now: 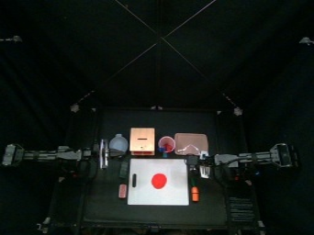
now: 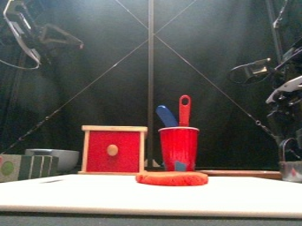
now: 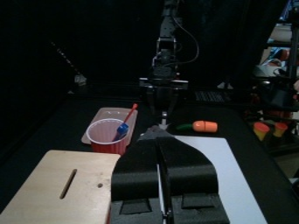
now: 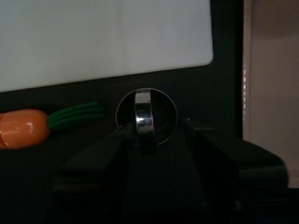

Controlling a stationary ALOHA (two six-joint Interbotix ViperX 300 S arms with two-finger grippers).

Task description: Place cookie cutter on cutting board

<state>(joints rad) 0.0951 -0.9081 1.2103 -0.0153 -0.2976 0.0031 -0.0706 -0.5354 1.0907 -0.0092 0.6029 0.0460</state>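
Observation:
The white cutting board [image 1: 160, 179] lies at the table's front middle with a flat red disc [image 1: 159, 180] on it. The board [image 2: 151, 199] and disc [image 2: 171, 178] also show in the front view. My right gripper [image 1: 204, 168] hangs just off the board's right edge. In the right wrist view it [image 4: 142, 118] is open over a round metal cookie cutter [image 4: 142, 112], seen from above, beside the board [image 4: 105, 39]. My left gripper [image 1: 108, 158] rests left of the board. Its jaws [image 3: 163, 136] are shut and empty.
Behind the board stand a tan wooden block [image 1: 141, 140], a red cup [image 2: 179, 148] holding utensils, and a pinkish tray [image 1: 190, 143]. A toy carrot [image 4: 24, 127] lies by the board's right edge. A grey container [image 1: 117, 143] sits at the left.

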